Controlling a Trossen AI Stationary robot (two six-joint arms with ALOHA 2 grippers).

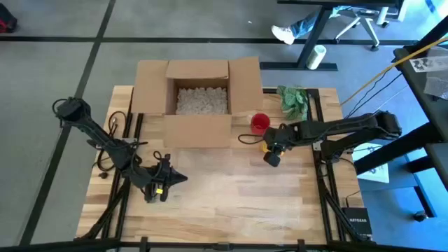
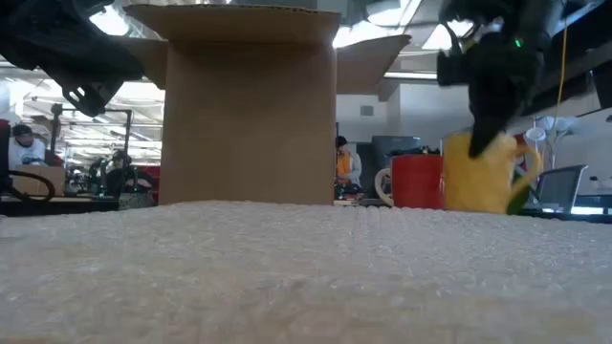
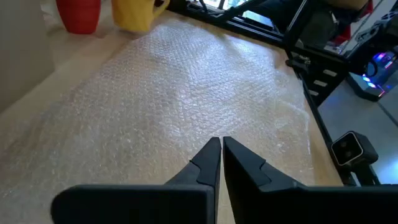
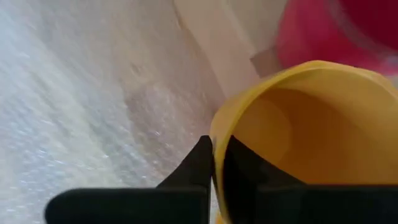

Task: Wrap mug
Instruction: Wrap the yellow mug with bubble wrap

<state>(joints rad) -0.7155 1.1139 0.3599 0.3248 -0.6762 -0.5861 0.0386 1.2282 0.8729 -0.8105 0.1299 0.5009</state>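
Note:
A yellow mug (image 2: pixel 483 177) stands upright at the table's right side, next to a red mug (image 1: pixel 260 122), in front of the cardboard box. My right gripper (image 4: pixel 217 146) comes down on the yellow mug and is shut on its rim. A clear sheet of bubble wrap (image 3: pixel 186 93) lies flat over the middle of the table. My left gripper (image 3: pixel 221 148) is shut with nothing between its fingers. It is over the wrap's near left part (image 1: pixel 168 178). Whether it touches the wrap I cannot tell. My right gripper pinches the yellow mug's rim (image 4: pixel 214 134), one finger inside the mug and one outside its wall. The fingers (image 2: pixel 481 134) come from above, pointing down. The mug stays upright, its base (image 2: pixel 478 205) about level with the red mug's; whether it is lifted clear I cannot tell.
An open cardboard box (image 1: pixel 201 98) holding white packing peanuts stands at the far middle of the table. A crumpled green thing (image 1: pixel 294 101) lies right of the box. Dark frame rails (image 3: pixel 311 74) run along the table's left and right sides.

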